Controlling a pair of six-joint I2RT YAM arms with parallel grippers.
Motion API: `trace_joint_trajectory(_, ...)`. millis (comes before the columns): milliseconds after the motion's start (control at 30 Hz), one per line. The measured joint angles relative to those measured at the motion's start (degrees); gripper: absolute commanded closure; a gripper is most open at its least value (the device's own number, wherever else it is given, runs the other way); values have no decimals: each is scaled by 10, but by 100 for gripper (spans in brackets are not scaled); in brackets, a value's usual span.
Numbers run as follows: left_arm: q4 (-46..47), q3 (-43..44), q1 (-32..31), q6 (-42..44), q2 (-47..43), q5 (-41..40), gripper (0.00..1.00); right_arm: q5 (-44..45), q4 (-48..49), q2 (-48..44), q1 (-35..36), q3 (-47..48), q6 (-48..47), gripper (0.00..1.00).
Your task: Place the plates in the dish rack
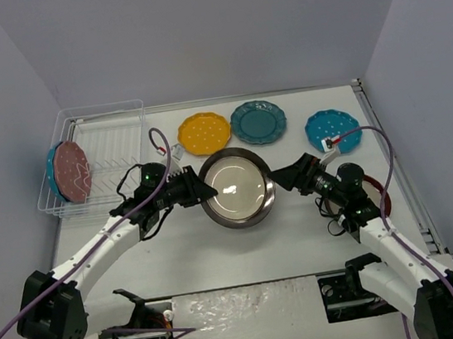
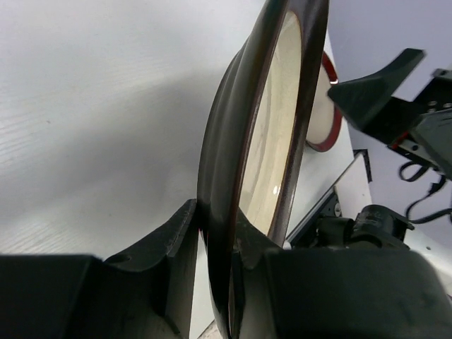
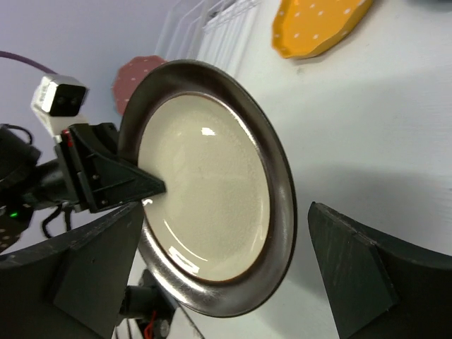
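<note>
Standing on edge in the dish rack (image 1: 114, 142) at the far left are a blue plate (image 1: 53, 171) and a pink plate (image 1: 71, 171). Right of it, the left gripper (image 1: 206, 190) is clamped on the left rim of a dark-rimmed cream plate (image 1: 236, 187), while the right gripper (image 1: 282, 179) holds its jaws wide apart at the plate's right rim.

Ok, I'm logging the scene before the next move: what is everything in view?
clear plastic dish rack, white wire tines: one, far left.
scalloped pink plate: one, standing in rack.
scalloped bright blue plates: two, one in rack beside pink, one flat far right.
scalloped yellow plate: one, flat, far centre.
scalloped dark teal plate: one, flat beside yellow.
dark-rimmed cream plates: two, one held mid-table, one mostly under right arm.
left gripper: one, black, shut on held plate's rim.
right gripper: one, black, open around opposite rim.
</note>
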Motion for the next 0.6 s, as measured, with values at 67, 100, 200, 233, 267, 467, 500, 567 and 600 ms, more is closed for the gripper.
trace_joint_trajectory(67, -24, 8, 0, 12, -2, -10, 100, 20, -45, -14, 0, 20, -28, 0)
trace_joint_trajectory(100, -41, 16, 0, 20, -3, -17, 100, 29, -66, -18, 0, 29, -42, 0)
trace_joint_trajectory(200, -98, 51, 0, 50, -5, -39, 100, 59, -122, -28, 0, 47, -77, 0)
trace_joint_trajectory(233, -118, 66, 0, 62, -6, -50, 100, 68, -139, -31, 0, 51, -86, 0)
trace_joint_trajectory(267, -142, 83, 1, 77, -8, -59, 100, 74, -153, -35, 0, 53, -94, 0)
trace_joint_trajectory(467, -307, 236, 31, 193, -19, -157, 100, 84, -211, -81, 0, 58, -121, 0)
trace_joint_trajectory(500, -323, 261, 39, 210, -21, -176, 100, 85, -217, -90, 0, 59, -124, 0)
trace_joint_trajectory(567, -349, 307, 64, 249, -30, -223, 100, 87, -227, -104, 0, 64, -131, 0)
trace_joint_trajectory(600, -365, 331, 78, 271, -32, -250, 100, 87, -230, -109, 0, 66, -134, 0)
